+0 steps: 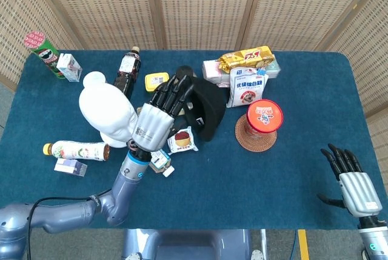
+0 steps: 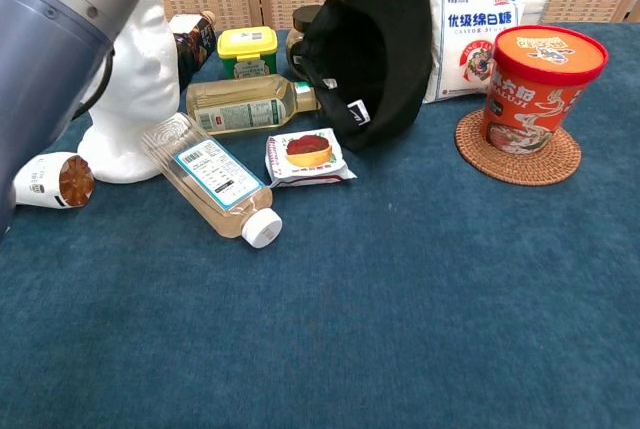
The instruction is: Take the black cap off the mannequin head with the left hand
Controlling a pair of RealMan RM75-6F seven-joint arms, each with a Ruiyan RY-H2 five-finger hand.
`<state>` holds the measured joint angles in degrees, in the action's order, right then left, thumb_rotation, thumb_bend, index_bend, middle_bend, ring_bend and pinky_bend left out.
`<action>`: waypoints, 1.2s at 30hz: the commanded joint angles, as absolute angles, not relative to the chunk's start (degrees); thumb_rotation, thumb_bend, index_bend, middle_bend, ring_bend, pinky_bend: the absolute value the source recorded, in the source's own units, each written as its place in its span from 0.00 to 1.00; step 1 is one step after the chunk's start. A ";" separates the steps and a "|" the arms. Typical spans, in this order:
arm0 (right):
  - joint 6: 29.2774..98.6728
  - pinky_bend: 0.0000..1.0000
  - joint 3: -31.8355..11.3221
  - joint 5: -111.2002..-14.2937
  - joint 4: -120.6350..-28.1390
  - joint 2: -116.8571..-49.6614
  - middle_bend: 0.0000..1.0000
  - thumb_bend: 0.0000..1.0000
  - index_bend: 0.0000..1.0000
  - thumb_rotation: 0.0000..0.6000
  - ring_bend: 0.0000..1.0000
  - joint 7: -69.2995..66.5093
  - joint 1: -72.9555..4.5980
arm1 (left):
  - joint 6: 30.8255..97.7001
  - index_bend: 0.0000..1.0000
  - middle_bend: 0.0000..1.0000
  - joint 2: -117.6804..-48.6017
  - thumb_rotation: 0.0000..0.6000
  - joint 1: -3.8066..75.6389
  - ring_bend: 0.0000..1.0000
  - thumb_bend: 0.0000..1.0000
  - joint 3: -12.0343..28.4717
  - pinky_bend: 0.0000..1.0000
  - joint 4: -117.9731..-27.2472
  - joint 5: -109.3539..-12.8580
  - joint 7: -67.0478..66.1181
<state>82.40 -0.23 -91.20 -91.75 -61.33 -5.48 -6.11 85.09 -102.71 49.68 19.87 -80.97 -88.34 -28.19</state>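
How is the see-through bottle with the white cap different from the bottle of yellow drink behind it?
The clear plastic bottle with the white cap looks pale brown inside, while the bottle of pale yellow drink is tinted yellow. The clear one lies slanted, cap toward the camera; the yellow one lies sideways, neck toward the black cap. The clear one's label is white and blue; the yellow one's is greenish. Both lie flat on the blue tablecloth.

Woven cane wall panels (image 1: 200,5) behind a blue-carpeted table (image 1: 291,169), evenly lit.

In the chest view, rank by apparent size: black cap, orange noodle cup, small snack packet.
1. black cap
2. orange noodle cup
3. small snack packet
Cap and cup differ little, so their order is tentative.
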 commanded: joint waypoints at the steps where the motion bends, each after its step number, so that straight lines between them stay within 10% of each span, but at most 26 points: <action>1: 82.32 0.00 -0.20 -91.19 -91.79 -61.39 0.00 0.00 0.01 1.00 0.00 -5.35 -6.13 | 86.53 0.02 0.00 -98.74 1.00 47.16 0.00 0.00 20.96 0.20 -87.09 -87.36 -28.09; 16: 83.17 0.00 0.00 -91.83 -92.27 -61.33 0.00 0.00 0.01 1.00 0.00 -4.98 -5.84 | 93.84 0.02 0.00 -75.67 1.00 31.87 0.00 0.00 26.01 0.17 -104.64 -81.96 -19.51; 27: 84.44 0.00 -0.70 -91.67 -94.10 -61.25 0.00 0.00 0.01 1.00 0.00 -2.76 -5.57 | 89.69 0.03 0.00 -57.73 1.00 12.89 0.00 0.00 17.79 0.09 -109.38 -69.17 0.10; 36: 86.42 0.00 -1.08 -92.06 -93.62 -61.85 0.00 0.00 0.03 1.00 0.00 -0.90 -4.84 | 85.13 0.03 0.00 -58.41 1.00 7.04 0.00 0.00 10.36 0.09 -100.24 -72.17 13.67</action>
<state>86.39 -1.08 -92.03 -93.65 -61.83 -0.92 -4.86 86.46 -57.71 8.62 12.23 -103.71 -70.70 11.66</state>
